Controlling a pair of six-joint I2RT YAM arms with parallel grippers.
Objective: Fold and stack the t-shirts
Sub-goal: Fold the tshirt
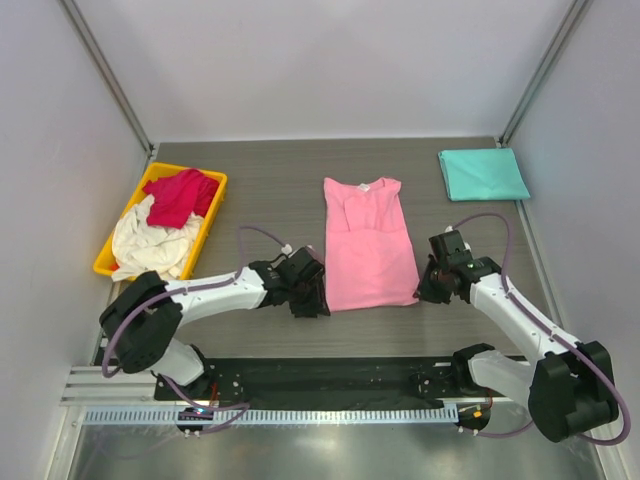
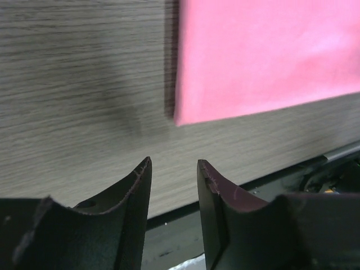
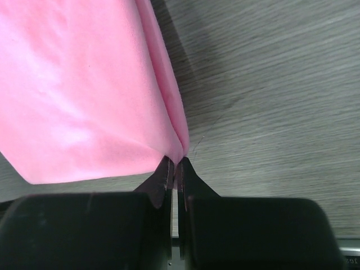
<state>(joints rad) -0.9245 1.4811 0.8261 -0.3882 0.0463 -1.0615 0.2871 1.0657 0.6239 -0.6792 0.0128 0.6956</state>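
My right claw pinched tight on the near right corner of the pink shirt, my left claw parted, empty, just beside its left corner.

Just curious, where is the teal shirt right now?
In the top view, the teal shirt lies folded at the far right corner of the table, apart from the pink shirt.
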